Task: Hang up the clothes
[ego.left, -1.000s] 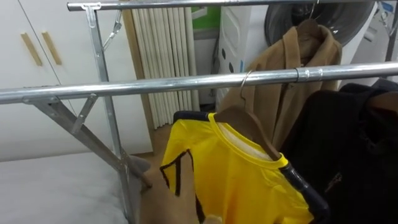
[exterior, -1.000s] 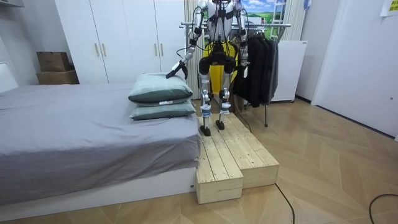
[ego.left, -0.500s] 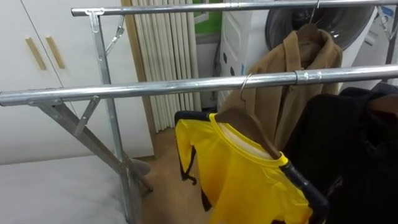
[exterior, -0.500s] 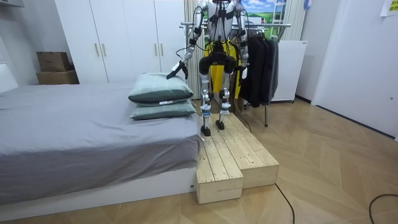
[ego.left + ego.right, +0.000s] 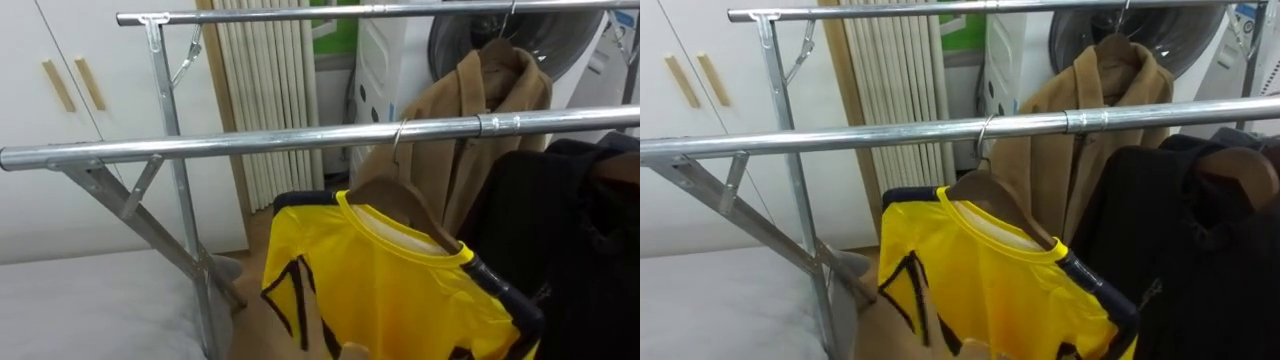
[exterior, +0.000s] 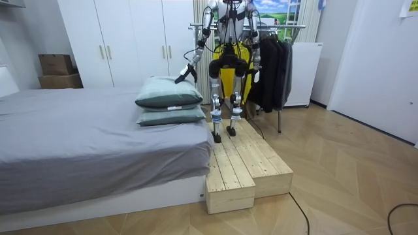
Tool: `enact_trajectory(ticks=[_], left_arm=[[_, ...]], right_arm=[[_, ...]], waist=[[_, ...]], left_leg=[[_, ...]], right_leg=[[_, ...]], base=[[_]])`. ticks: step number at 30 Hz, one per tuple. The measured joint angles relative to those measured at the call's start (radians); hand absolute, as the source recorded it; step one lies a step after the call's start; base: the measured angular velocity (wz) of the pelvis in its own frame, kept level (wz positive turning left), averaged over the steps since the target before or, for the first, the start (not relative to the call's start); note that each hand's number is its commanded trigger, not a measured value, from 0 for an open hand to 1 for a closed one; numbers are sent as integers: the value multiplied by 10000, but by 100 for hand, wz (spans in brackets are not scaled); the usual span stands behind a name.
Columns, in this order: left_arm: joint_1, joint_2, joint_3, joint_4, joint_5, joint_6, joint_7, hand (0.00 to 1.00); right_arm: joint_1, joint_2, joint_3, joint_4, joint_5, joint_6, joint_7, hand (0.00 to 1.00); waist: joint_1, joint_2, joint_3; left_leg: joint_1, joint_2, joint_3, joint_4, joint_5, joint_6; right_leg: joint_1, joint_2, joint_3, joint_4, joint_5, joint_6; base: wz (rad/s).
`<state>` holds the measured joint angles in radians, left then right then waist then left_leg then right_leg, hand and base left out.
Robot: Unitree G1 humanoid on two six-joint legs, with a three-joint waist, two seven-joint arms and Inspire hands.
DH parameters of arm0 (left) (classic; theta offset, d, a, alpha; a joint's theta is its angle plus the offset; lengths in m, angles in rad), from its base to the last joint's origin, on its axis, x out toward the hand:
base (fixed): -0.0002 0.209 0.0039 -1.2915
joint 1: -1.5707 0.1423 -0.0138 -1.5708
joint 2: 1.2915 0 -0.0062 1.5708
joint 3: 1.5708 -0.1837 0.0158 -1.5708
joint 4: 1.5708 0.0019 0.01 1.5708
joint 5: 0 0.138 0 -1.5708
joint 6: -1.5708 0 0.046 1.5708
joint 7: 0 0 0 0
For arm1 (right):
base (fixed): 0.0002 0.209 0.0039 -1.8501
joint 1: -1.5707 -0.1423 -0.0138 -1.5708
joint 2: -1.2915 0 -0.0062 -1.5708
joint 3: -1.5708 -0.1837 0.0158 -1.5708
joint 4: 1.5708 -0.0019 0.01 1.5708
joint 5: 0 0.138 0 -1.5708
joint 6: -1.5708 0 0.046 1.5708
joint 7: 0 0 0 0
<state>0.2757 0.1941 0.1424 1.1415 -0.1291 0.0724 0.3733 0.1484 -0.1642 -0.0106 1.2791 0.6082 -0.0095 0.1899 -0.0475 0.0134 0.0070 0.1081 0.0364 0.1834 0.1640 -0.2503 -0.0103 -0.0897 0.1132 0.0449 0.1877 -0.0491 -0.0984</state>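
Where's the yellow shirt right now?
Left eye view, lower centre: the yellow shirt hangs on a wooden hanger at the near rail, just left of the black clothes, in front of the tan coat.

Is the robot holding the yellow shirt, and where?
No. The yellow shirt hangs by its hanger on the rail; the left hand is off above the pillows, away from it.

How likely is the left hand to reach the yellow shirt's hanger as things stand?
Probably not as posed: the left hand is held out sideways near the pillows, clear of the hanger on the rail. Nothing seems to block the way, so swinging the arm in should do.
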Motion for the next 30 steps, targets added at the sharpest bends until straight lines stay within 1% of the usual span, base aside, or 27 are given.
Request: enact_trajectory(ticks=[4,5,7,8,9,10,11,12,13,15,17,18,20,21,22,23,24,25,26,27,28,29,30], left_arm=[[-2,24,-88,-1,22,-1,-165,0],[-3,63,-265,-1,20,0,-185,0],[-43,112,-405,-16,25,-6,-222,0],[-66,118,-503,-15,1,-23,-242,0],[-101,126,-629,-14,-103,-49,-258,0],[-146,145,-695,-16,-177,-64,-273,0],[-275,138,-694,-17,-170,-88,-311,0],[-355,138,-692,-20,-157,-89,-321,0],[-493,128,-692,-29,-155,-116,-329,0],[-612,107,-689,-42,-150,-306,-376,0],[-731,33,-695,-61,-150,-583,-469,0],[-739,34,-695,-67,-149,-691,-523,0],[-739,17,-826,-153,-80,-1000,-638,0],[-737,15,-863,-183,-29,-1058,-682,0],[-754,2,-875,-225,72,-1132,-773,0],[-857,2,-890,-234,69,-1183,-834,0],[-947,-10,-881,-392,74,-1268,-1022,0],[-979,-11,-863,-484,78,-1326,-1126,0],[-1070,-37,-867,-591,78,-1406,-1328,0],[-1097,-41,-852,-651,111,-1437,-1448,0],[-1134,-17,-814,-855,265,-1464,-1705,0],[-1266,-22,-834,-1040,570,-1485,-1940,0],[-1350,-26,-860,-1120,643,-1489,-2032,0]], right_arm=[[-338,-233,413,-269,-378,-83,-51,0],[-358,-288,584,-444,-563,-132,-58,0],[-407,-330,805,-649,-793,-120,-59,0],[-446,-350,921,-769,-1071,-136,-58,0],[-529,-447,1132,-781,-1203,-160,-56,0],[-557,-478,1184,-792,-1304,-189,-53,0],[-631,-511,1191,-788,-1496,-238,-56,0],[-677,-527,1201,-787,-1628,-239,-57,0],[-776,-549,1237,-790,-1804,-240,-59,0],[-944,-566,1275,-788,-2225,-248,-59,0],[-1079,-572,1290,-721,-2629,-247,-63,0],[-1136,-573,1297,-686,-2689,-243,-64,0],[-1194,-493,1477,-565,-2824,-238,-61,0],[-1210,-427,1474,-495,-2887,-231,-58,0],[-1271,-313,1474,-349,-3039,-210,-42,0],[-1334,-239,1461,-252,-3059,-136,-27,0],[-1368,-236,1414,-178,-3065,-100,-23,0],[-1418,-239,1369,-73,-3083,-97,-19,0],[-1494,-271,1329,37,-3112,40,-24,0],[-1491,-283,1305,19,-3190,135,-25,0],[-1476,-275,1113,-28,-3402,265,-27,0],[-1461,-289,966,-40,-3567,348,-58,0],[-1461,-302,962,-41,-3642,367,-85,0]], waist=[[13,88,36],[8,108,36],[31,135,33],[50,170,28],[89,211,12],[137,232,11],[284,247,8],[299,252,7],[331,283,-8],[416,294,1],[556,305,24],[554,300,27],[569,271,42],[603,269,42],[656,260,35],[702,231,24],[723,213,7],[736,200,0],[801,165,-2],[816,138,-21],[775,106,-45],[763,81,-64],[761,64,-69]], left_leg=[[-3,1,-15,14,-3,5],[-34,-1,-72,26,-3,5],[-120,-8,-212,55,-3,5],[-165,-8,-281,59,0,1],[-241,-8,-311,88,1,-1],[-301,-8,-315,123,1,-1],[-454,-26,-338,205,1,-1],[-568,-32,-383,249,3,-4],[-774,-55,-525,390,21,-9],[-1039,-62,-705,572,51,-15],[-1291,-106,-995,750,96,-24],[-1324,-117,-1047,754,117,-32],[-1334,-141,-1023,704,341,-46],[-1353,-140,-1014,702,378,-52],[-1479,-139,-940,732,495,-68],[-1626,-126,-647,695,700,-49],[-1695,-108,-266,524,985,-11],[-1734,-98,-2,445,1090,-2],[-1744,74,839,677,1102,48],[-1742,168,1227,968,983,72],[-1701,441,1950,1657,680,103],[-1552,708,2595,2171,390,105],[-1415,820,2870,2271,277,68]], right_leg=[[6,-36,-161,5,1,-6],[-1,-66,-234,17,-6,-17],[-39,-80,-294,12,-21,-32],[-71,-103,-429,13,-24,-42],[-166,-142,-551,43,-30,-66],[-201,-149,-575,75,-39,-76],[-372,-187,-623,226,-102,-98],[-449,-223,-709,261,-113,-102],[-572,-287,-864,343,-136,-116],[-678,-367,-1079,319,-140,-129],[-699,-523,-1498,318,-247,-152],[-696,-582,-1648,338,-315,-146],[-488,-824,-2316,312,-464,-131],[-436,-880,-2498,314,-504,-141],[-347,-999,-2878,310,-620,-111],[-292,-1183,-3354,295,-733,-116],[-264,-1374,-3943,165,-764,-111],[-221,-1474,-4222,111,-787,-106],[-121,-1650,-4768,106,-899,-79],[-60,-1729,-5051,160,-995,-66],[134,-1867,-5698,206,-1159,7],[314,-1919,-6307,210,-1268,44],[395,-1937,-6607,220,-1286,51]], base=[[3],[12],[16],[15],[13],[7],[10],[26],[38],[42],[56],[71],[89],[96],[105],[152],[141],[144],[107],[138],[150],[155],[150]])
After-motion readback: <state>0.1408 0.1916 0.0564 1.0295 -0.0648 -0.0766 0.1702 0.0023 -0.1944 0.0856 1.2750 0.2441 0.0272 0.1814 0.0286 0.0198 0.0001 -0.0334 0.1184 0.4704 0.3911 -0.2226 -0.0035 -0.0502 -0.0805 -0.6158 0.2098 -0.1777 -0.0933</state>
